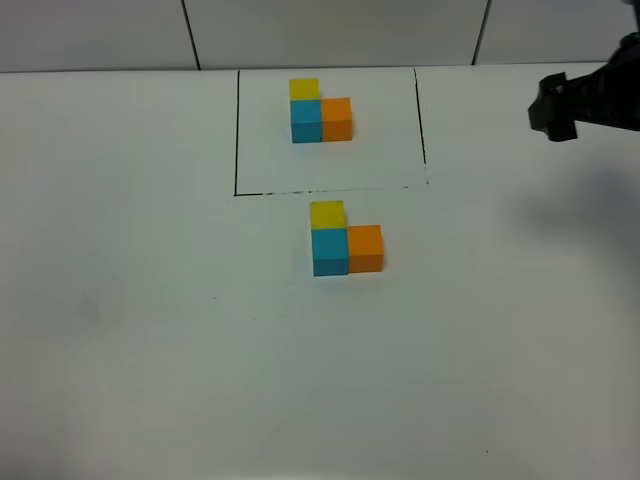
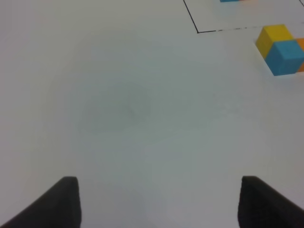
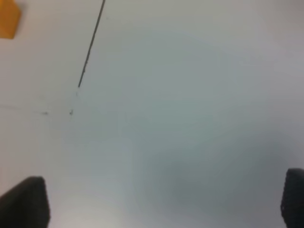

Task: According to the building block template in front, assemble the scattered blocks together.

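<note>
Inside the black outline, only the building block template sits.

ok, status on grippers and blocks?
Left gripper open, empty. Right gripper open, empty. Scattered blocks joined, matching template. Nothing in the way.

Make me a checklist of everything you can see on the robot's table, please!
Surface: white table, a few faint marks.
Job's things: template of yellow, blue and orange cubes inside a black outline; the scattered blocks now sit joined in the same L shape just outside it.
Clutter: nothing seen.
Grippers: left tool open, holding nothing; right tool open wide, holding nothing, off to the table's right.
Cables: nothing seen.
Surroundings: pale panelled wall behind the table.
</note>
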{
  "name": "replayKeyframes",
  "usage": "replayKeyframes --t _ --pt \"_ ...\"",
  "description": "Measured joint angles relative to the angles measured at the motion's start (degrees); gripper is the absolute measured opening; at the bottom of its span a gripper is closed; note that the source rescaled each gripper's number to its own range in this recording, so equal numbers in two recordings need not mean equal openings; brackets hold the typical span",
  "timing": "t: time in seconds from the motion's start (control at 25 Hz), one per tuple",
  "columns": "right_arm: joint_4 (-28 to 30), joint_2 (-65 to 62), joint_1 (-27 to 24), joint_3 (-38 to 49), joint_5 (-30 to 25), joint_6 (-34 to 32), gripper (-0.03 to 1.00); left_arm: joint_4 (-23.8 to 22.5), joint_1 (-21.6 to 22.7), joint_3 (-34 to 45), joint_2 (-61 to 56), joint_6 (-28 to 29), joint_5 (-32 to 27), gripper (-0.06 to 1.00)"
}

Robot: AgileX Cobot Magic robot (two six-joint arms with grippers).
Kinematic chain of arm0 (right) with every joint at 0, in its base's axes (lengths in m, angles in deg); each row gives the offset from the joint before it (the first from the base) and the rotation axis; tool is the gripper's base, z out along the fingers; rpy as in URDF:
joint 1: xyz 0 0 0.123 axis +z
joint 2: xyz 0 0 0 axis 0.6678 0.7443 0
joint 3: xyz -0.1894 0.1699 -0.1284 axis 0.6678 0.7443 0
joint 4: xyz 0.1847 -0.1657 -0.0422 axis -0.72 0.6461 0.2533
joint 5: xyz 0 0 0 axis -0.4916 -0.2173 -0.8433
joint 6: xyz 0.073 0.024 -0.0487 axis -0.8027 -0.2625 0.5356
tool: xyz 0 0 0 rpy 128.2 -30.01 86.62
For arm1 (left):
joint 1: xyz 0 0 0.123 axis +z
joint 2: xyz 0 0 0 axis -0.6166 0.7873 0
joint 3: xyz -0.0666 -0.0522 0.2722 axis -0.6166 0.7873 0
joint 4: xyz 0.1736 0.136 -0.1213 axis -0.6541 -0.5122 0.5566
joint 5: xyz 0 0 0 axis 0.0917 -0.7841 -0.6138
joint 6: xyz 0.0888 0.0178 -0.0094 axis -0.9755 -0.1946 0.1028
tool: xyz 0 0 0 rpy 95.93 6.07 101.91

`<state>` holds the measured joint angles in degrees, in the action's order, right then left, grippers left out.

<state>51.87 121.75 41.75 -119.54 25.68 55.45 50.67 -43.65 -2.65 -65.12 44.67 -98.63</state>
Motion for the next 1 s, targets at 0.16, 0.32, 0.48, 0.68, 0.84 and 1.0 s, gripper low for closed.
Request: replayKeyframes --t 0.16,0.32,0.48,0.68,0.84,1.0 --pt "2.11 -12.53 -0.14 8.27 0.04 -3.85 0.97 0.0 0.0 0.0 0.0 0.0 0.0 0.48" --pt "3.19 -24.1 -0.14 15.27 -0.69 -7.64 0.97 0.0 0.0 0.0 0.0 0.0 0.0 0.48" --pt "3.22 -35.62 -0.14 21.53 -4.08 -9.18 0.97 0.0 0.0 0.0 0.0 0.0 0.0 0.48" --pt "3.52 -49.23 -0.14 27.53 -10.21 -9.67 0.97 0.0 0.0 0.0 0.0 0.0 0.0 0.48" --pt "3.56 -59.44 -0.14 29.37 -17.16 -10.46 0.97 0.0 0.0 0.0 0.0 0.0 0.0 0.48" --pt "3.45 -68.02 -0.14 29.48 -22.71 -12.26 0.97 0.0 0.0 0.0 0.0 0.0 0.0 0.48"
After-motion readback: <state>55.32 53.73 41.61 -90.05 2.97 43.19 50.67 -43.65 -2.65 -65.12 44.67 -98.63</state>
